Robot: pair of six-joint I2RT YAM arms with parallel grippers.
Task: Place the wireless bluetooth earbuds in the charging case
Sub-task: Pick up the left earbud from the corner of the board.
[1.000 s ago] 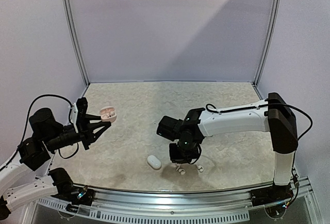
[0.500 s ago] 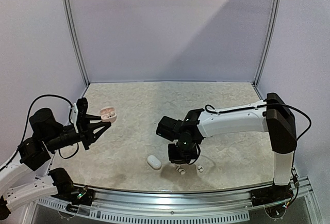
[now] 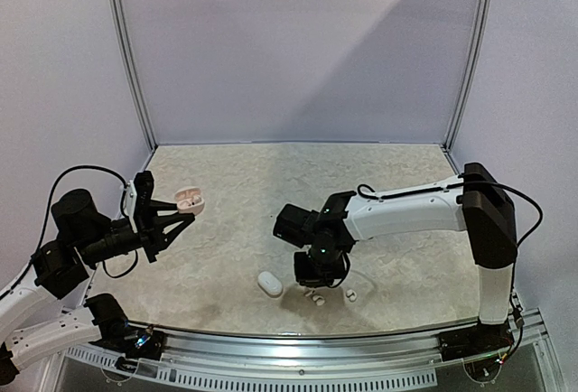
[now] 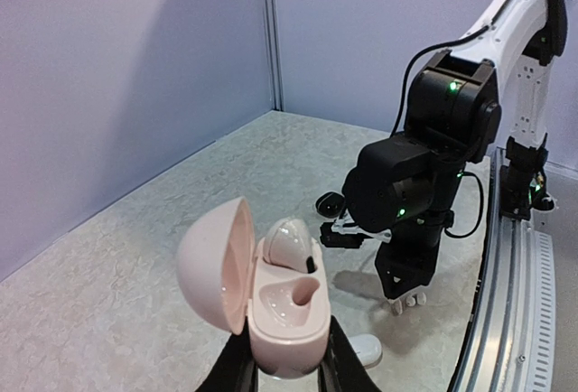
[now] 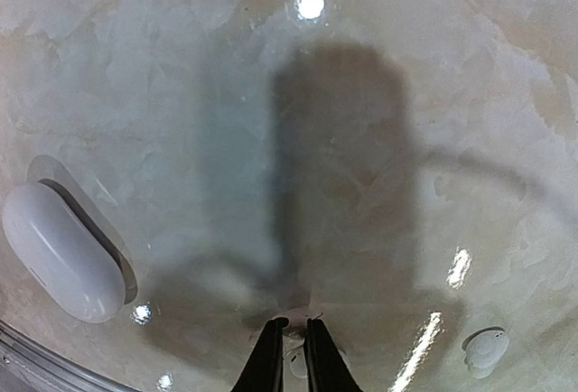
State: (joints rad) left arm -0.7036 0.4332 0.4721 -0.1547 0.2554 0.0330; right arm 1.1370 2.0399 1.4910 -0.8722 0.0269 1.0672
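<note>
My left gripper [image 4: 284,349] is shut on the base of a pink charging case [image 4: 271,306], held up in the air with its lid open [image 3: 189,199]. One pale earbud [image 4: 291,243] sits in the far socket; the near socket is bare. My right gripper [image 5: 296,324] points straight down at the table near the front edge [image 3: 316,285], its jaws a narrow slit apart. A pale earbud shows through that slit; whether it is gripped I cannot tell. More white earbuds [image 3: 316,299] lie at the fingertips, and another [image 5: 486,350] to their right.
A shut white oval case [image 3: 270,284] lies left of the right gripper. A black case [image 4: 332,202] rests behind the right arm. The metal rail [image 3: 298,342] runs along the front edge just beyond the earbuds. Grey walls close the back and sides.
The right gripper has shifted slightly left and away from the front edge over the earbuds. The left arm and the pink case have not moved.
</note>
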